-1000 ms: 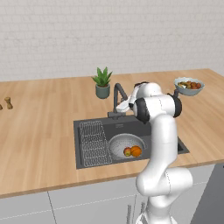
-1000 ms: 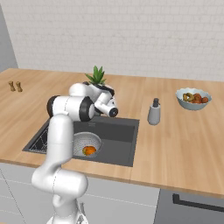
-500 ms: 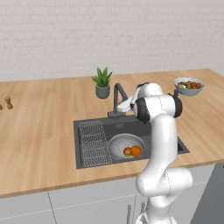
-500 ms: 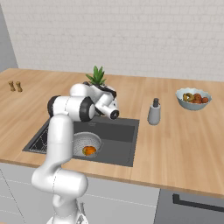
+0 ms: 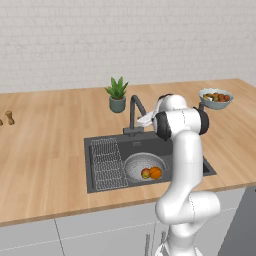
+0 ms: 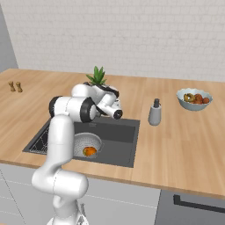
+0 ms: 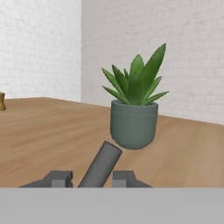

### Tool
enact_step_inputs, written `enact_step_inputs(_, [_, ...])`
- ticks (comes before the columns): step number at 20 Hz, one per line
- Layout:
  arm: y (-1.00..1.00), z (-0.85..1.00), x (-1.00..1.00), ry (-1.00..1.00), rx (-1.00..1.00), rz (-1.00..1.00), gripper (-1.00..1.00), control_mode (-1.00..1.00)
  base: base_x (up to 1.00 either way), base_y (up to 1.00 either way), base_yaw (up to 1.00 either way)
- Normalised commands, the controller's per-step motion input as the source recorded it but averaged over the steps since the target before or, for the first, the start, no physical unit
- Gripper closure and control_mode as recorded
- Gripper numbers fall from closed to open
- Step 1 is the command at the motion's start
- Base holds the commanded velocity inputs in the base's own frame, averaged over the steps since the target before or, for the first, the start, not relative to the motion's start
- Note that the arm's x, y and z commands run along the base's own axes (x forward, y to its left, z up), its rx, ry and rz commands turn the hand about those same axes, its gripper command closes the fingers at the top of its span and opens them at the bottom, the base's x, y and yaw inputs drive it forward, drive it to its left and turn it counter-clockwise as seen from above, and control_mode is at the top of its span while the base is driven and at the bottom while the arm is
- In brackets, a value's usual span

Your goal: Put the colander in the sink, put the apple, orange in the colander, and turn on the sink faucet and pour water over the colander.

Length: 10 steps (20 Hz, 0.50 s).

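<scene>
I've got the claw (image 7: 92, 178) open at the faucet (image 5: 135, 114) behind the sink (image 5: 100, 182), apple (image 5: 145, 173) and orange (image 5: 155, 172) sitting in the colander (image 5: 135, 166), potted plant (image 7: 134, 105) beyond.

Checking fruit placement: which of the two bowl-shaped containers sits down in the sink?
The colander, perforated metal, holding the apple and orange. The blue-grey fruit bowl stands on the counter.

Light was bright, even and soft, rendered without glare. Faint shadows lay under the potted green spiky plant (image 7: 133, 109). The hand view looked slightly soft; both base views stayed sharp and undistorted.
</scene>
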Motion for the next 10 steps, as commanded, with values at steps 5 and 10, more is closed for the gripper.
enact_step_inputs(5, [-0.76, -0.16, 0.0, 0.08, 0.0, 0.0, 1.0, -1.0, 0.0, 0.0, 0.0])
enact_step_inputs(10, [-0.7, -0.2, 0.0, 0.05, 0.0, 0.0, 1.0, -1.0, 0.0, 0.0, 0.0])
